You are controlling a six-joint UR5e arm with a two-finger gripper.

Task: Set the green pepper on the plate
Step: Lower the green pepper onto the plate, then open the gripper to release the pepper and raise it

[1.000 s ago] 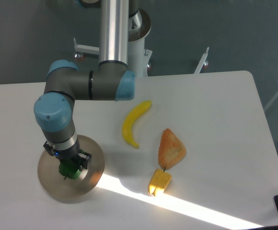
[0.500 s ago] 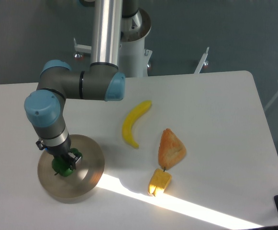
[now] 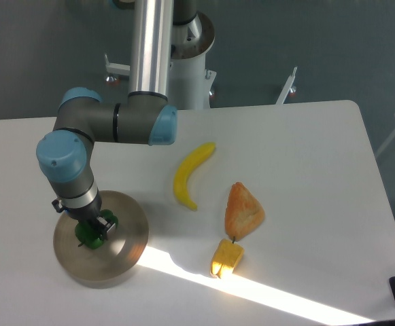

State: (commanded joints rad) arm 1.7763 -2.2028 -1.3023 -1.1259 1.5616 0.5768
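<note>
The green pepper point(image 3: 87, 236) shows as a small glossy green lump over the left part of the round grey-beige plate point(image 3: 126, 241), some way above its surface. My gripper point(image 3: 92, 228) points straight down onto the pepper and appears shut on it. The wrist above hides most of the fingers. The plate lies at the table's front left.
A yellow banana point(image 3: 189, 174) lies right of the plate at mid-table. A tan wedge of bread point(image 3: 243, 209) and a small yellow pepper-like block point(image 3: 226, 257) sit further right. The arm's base column point(image 3: 149, 47) rises at the back. A sunlit strip crosses the front.
Over the last second the gripper carried the green pepper a little leftward across the plate. In the last half second the arm barely shifted and the pepper stayed put.
</note>
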